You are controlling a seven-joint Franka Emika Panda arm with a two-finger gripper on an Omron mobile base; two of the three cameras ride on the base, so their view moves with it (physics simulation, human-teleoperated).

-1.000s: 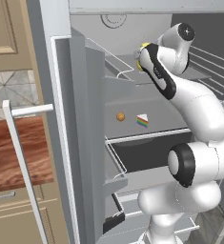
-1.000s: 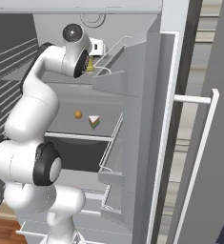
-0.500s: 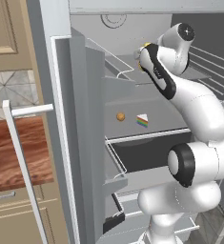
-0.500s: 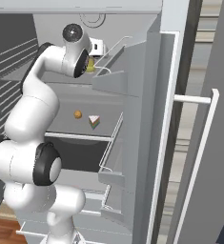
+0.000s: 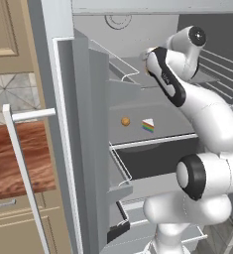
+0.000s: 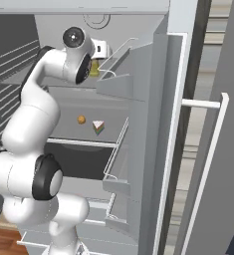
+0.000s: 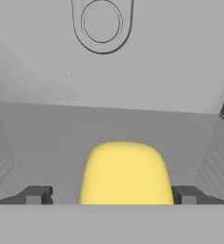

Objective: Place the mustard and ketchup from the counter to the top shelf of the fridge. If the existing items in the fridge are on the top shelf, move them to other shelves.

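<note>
Tool (image 7: 112, 195) jaws just spread wide, left tip now clear of mustard (image 7: 126, 172), right tip against its side: bottle released. Mustard stands on top shelf (image 7: 51, 138) of fridge (image 5: 83, 149), between tips. Cake wedge (image 5: 147, 125) and orange ball (image 5: 125, 121) sit one shelf lower. Mustard half looks done; ketchup left. No readable writing or labels.

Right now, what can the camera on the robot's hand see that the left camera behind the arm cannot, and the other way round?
The hand view alone looks straight along the open gripper: the left fingertip stands clear of the mustard, the right one is up against its side, with the round fitting on the fridge's back wall above. The left base view alone takes in the cake wedge and the orange ball on a lower shelf, the white door handle, and the counter. Both share the grey fridge interior and that round fitting.
</note>
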